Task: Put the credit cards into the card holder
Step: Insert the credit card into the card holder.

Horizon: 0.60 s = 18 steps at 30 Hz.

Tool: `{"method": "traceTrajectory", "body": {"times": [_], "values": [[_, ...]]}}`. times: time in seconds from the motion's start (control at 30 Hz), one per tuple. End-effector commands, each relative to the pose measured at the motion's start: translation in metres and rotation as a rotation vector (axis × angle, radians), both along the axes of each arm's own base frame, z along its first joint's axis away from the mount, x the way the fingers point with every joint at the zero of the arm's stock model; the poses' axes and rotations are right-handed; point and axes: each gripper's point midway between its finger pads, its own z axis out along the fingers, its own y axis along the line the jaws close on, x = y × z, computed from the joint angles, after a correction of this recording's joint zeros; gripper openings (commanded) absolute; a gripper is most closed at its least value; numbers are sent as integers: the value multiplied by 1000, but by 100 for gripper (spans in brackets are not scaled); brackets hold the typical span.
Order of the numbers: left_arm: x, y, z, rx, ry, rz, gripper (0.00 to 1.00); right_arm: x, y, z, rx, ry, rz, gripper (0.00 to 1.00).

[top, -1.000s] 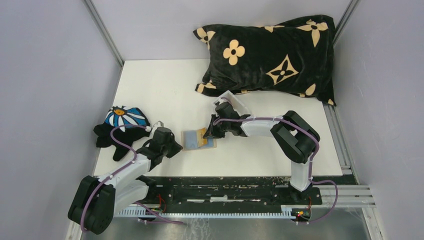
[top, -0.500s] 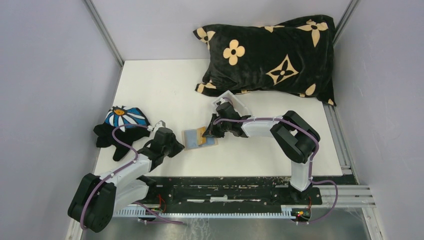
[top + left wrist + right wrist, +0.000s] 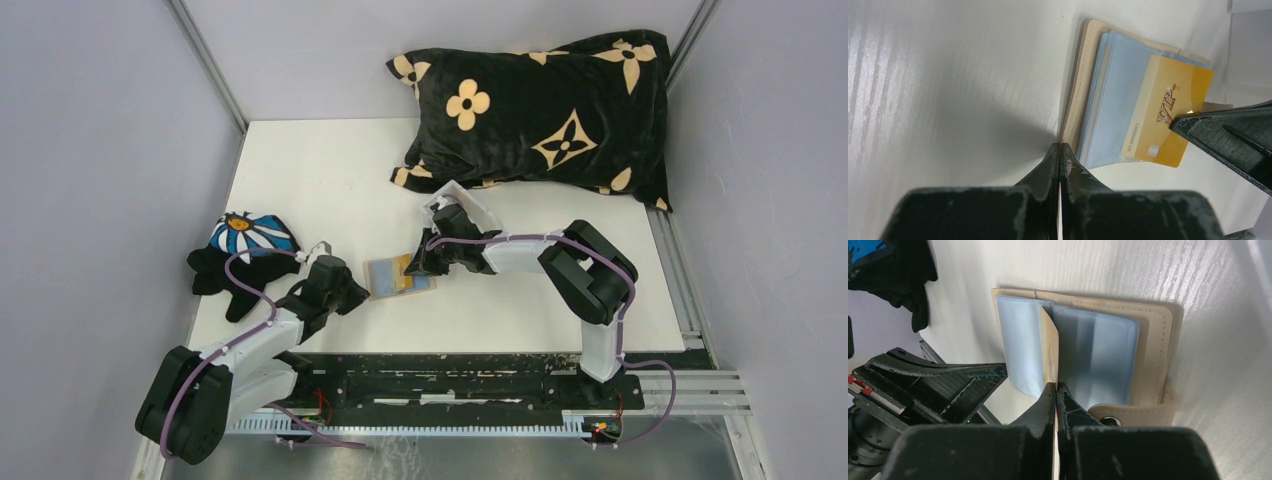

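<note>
The card holder (image 3: pixel 398 277) is seen lying open and flat on the white table (image 3: pixel 320 180), near the front edge and between the two grippers. It is made of tan, leather-like material with stitching along its border, and pale blue, translucent plastic sleeves (image 3: pixel 1098 350) are spread across its inside. A snap tab (image 3: pixel 1128 415) is found on one edge, at the side nearest the right gripper (image 3: pixel 1055 387). A gold card (image 3: pixel 1168 110), stamped with raised "VIP" lettering and a row of small digits, is pinched by one edge between the closed fingers of the right gripper. In the right wrist view it is held tilted up on its side over the middle of the holder, where the sleeves meet. The left gripper (image 3: pixel 1060 150) is shown with its fingers pressed together and nothing between them, their tips set at the holder's outer tan edge. No other cards can be made out.
</note>
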Motion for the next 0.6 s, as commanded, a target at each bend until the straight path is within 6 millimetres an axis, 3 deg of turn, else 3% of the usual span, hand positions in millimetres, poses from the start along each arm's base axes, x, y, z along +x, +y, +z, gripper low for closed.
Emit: {"method": "traceTrajectory", "body": {"times": [0.0, 0.37, 0.57], "values": [[-18, 3, -20, 44, 72, -45, 3, -26, -12, -35, -97, 94, 91, 1], [-18, 1, -19, 48, 68, -67, 3, -19, -10, -37, -192, 37, 140, 1], [-15, 0, -17, 45, 58, -70, 3, -16, -9, -30, -276, -29, 170, 18]]}}
